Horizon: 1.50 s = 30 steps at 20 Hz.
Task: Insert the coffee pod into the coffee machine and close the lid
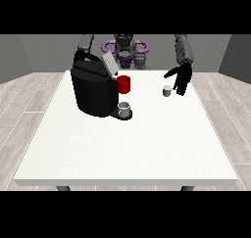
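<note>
Coffee pod [167, 90], small and pale, standing on the white table [127, 154] at the view's right, well apart from the coffee machine [94, 91] and not yet in it. Just beside the pod, the black hand at the view's right [180, 79], fingers straight and spread, pointing down toward the table, holding nothing; contact with the pod impossible to judge from this view. Coffee machine black and bulky at the view's left, its grey lid [110, 64] tilted up and open. Red pod holder on the machine's front, contents not visible. Small grey cup [124, 109] set on the machine's low base under the spout, inside too small to make out. Pod slot under the raised lid not clear in this view, so whether anything sits within cannot be told. Hand at the view's left concealed behind the machine, only the grey arm [85, 42] showing above it; finger state there cannot be told. Robot's torso [125, 48] small at the view's top, partly covered by the machine and lid.
</note>
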Motion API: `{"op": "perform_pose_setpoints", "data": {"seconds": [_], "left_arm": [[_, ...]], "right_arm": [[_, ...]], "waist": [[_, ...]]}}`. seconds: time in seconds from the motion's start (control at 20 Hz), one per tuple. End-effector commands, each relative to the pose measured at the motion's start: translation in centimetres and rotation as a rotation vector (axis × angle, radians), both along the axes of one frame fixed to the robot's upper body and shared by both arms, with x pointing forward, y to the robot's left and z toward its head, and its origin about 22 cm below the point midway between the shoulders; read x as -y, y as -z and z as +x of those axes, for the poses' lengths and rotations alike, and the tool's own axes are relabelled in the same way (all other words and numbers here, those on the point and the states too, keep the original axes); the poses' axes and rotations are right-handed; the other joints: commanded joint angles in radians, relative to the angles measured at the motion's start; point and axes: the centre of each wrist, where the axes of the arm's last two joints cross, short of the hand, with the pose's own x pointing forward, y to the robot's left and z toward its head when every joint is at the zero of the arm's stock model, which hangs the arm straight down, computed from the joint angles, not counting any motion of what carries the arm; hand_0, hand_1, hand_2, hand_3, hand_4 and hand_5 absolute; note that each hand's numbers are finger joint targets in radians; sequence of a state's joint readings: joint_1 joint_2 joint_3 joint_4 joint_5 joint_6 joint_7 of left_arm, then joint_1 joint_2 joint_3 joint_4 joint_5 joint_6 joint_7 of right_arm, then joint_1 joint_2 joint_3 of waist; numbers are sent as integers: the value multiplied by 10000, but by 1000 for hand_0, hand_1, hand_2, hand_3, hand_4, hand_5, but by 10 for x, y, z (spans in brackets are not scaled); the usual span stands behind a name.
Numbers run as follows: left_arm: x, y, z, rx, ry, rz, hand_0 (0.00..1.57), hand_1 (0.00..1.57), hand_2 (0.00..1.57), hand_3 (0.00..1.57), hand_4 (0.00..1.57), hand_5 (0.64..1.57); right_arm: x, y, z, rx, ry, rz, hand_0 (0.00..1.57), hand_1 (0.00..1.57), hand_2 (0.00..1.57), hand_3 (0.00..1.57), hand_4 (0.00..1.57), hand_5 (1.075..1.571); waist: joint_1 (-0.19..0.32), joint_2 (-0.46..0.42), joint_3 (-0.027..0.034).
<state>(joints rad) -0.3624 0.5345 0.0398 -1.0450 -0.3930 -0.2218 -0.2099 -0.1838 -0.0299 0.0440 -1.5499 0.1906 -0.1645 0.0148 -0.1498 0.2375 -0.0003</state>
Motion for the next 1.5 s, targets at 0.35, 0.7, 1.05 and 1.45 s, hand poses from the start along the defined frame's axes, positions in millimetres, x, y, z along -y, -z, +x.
{"op": "perform_pose_setpoints", "data": {"seconds": [0.35, 0.7, 1.05, 1.45], "left_arm": [[21, 32, 17, 916, -21, 1679, 839, 839, 918, 756, 298, 1571], [25, 35, 22, 768, 708, 3577, 817, 817, 956, 799, 368, 1571], [24, 38, 28, -922, 1008, 4687, 748, 748, 941, 809, 373, 1571], [18, 44, 31, -121, 1594, 4590, 1124, 1124, 1198, 1089, 394, 1571]], "right_arm": [[-18, 1, 10, -874, -106, 102, 0, 0, 0, 0, 0, 1571], [-12, 12, 16, -1107, -542, 62, 0, 0, 0, 0, 0, 1571], [-18, 23, 12, -1514, -879, 326, 0, 0, 0, 0, 0, 1571], [2, 45, 13, -1437, -99, 415, 0, 0, 0, 0, 0, 1571]], "waist": [[17, 37, -6], [-26, -13, -2], [-287, -450, 2], [167, -274, 1]]}}
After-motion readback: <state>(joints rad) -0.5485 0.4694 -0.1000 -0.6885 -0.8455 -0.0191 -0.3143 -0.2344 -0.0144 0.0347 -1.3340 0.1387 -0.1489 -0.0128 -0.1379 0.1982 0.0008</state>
